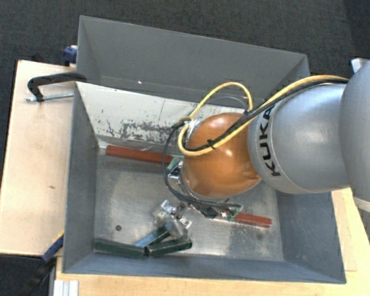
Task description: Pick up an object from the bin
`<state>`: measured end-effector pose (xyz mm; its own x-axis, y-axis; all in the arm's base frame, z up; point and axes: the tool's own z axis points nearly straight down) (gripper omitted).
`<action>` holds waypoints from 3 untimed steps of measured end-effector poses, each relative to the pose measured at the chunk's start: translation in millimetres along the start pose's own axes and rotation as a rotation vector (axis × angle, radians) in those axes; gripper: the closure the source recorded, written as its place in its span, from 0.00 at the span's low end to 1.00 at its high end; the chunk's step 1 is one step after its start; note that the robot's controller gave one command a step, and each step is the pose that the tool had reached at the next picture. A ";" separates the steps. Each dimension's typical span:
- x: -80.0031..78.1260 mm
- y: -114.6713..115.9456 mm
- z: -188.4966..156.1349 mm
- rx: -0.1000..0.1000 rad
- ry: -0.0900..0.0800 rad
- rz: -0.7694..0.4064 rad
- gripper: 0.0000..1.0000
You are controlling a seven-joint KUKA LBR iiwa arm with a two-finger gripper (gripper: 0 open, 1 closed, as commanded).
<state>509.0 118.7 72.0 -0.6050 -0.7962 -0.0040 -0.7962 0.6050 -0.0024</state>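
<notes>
Positioned in the lower middle of the frame, the claw (173, 219) is seen close above the floor of the grey bin (81, 185), beneath the arm's orange cover (220, 158). How far it is open, and whether anything is held in it, cannot be told. A short green pen (168, 245) lies just below it, next to a long green pen (119, 249) at the lower wall. A red stick (134, 153) is laid at the upper left, and a second red stick (254, 219) at the right.
</notes>
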 end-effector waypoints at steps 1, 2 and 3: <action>-13.4 10.3 -77.0 -0.002 -0.001 -0.004 1.00; -13.4 10.4 -77.0 -0.002 -0.001 -0.004 1.00; -20.1 24.8 -163.2 -0.001 -0.001 -0.014 1.00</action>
